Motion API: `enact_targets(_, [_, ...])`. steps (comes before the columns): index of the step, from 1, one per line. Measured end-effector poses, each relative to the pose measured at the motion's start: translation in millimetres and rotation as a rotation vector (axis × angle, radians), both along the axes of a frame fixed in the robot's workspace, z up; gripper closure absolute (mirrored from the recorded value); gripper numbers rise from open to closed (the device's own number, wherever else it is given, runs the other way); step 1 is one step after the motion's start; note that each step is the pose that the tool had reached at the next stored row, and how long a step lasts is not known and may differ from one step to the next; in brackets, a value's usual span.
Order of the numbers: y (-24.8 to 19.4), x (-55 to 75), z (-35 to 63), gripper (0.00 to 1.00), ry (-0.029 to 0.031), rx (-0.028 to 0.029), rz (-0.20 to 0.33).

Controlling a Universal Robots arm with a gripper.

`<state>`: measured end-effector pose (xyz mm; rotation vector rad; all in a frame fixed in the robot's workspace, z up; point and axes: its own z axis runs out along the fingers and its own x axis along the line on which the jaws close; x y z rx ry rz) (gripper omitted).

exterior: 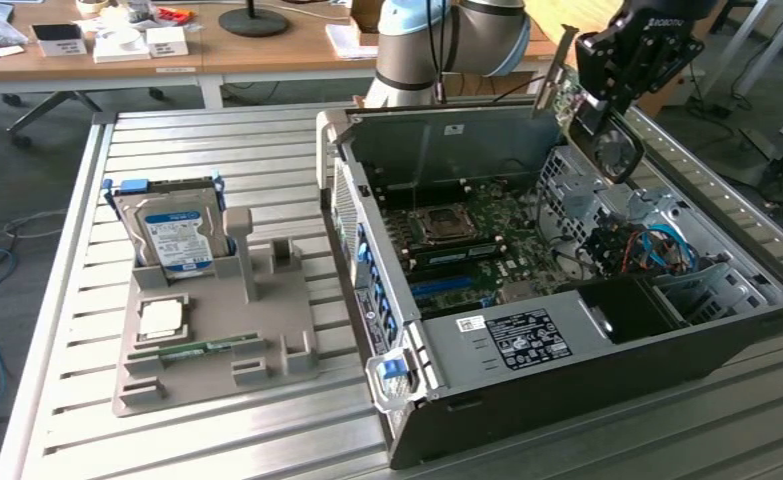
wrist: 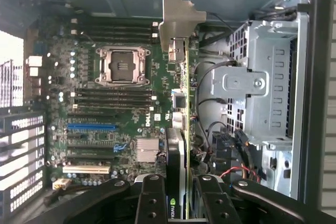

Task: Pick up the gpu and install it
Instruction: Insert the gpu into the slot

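The gpu (exterior: 602,140) hangs above the right rear part of the open computer case (exterior: 591,340), its round fan face toward the exterior view's right and its metal bracket (exterior: 551,80) sticking up. My gripper (exterior: 621,85) is shut on its upper edge. In the wrist view the gpu (wrist: 181,129) appears edge-on, with my gripper (wrist: 182,195) shut on it and one finger (wrist: 151,203) on each side; its silver bracket (wrist: 176,19) points away. Below lies the motherboard (wrist: 115,103) with its blue slot (wrist: 92,127). The card is clear of the board and sits in no slot.
A grey fixture (exterior: 271,330) on the slatted table holds a silver hard drive (exterior: 171,235), a CPU (exterior: 162,318) and a green RAM stick (exterior: 211,348). Inside the case, a metal drive cage (wrist: 257,87) and cables (exterior: 651,250) stand close beside the card. A cluttered desk (exterior: 231,55) is behind.
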<state>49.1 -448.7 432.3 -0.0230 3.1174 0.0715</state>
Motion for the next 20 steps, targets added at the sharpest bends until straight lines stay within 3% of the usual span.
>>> enact_targets(20, [0.0,0.0,-2.2,0.73,-0.0003,-0.0029,0.362])
